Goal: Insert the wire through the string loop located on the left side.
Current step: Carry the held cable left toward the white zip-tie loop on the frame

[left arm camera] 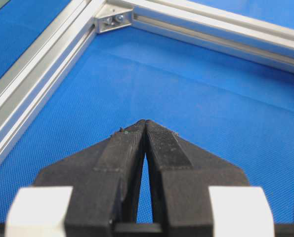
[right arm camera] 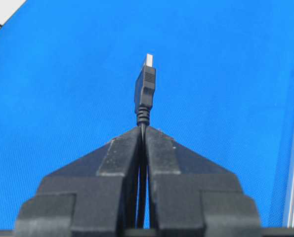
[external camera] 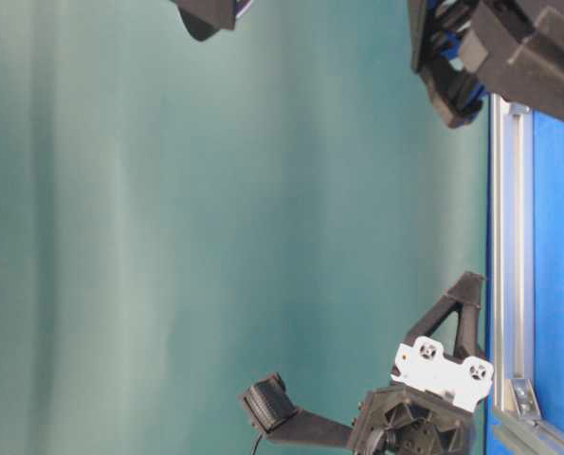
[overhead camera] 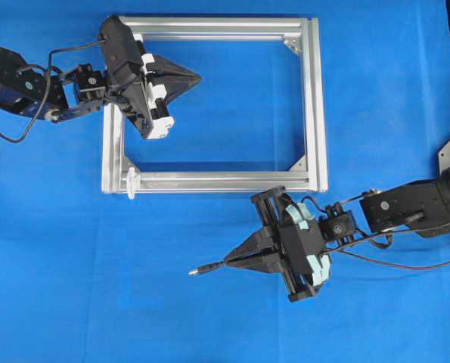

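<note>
Overhead exterior: right gripper (overhead camera: 236, 259) clamped on wire (overhead camera: 208, 267), plug pointing left, level over blue tabletop (overhead camera: 73, 302). String loop (overhead camera: 131, 182) up-left on frame (overhead camera: 313, 98). Left gripper (overhead camera: 194, 76) nearer, jaws shut, empty.

no readable text, no labels, no brand marks, no numbers, no signs on any surface in the four views

Left tool (overhead camera: 197, 76): fingers pressed together at the tips, nothing between them, pointing right in the overhead view. Right tool (overhead camera: 228, 262): fingers clamped tight, pointing left, arm reaching in from the right edge.
</note>
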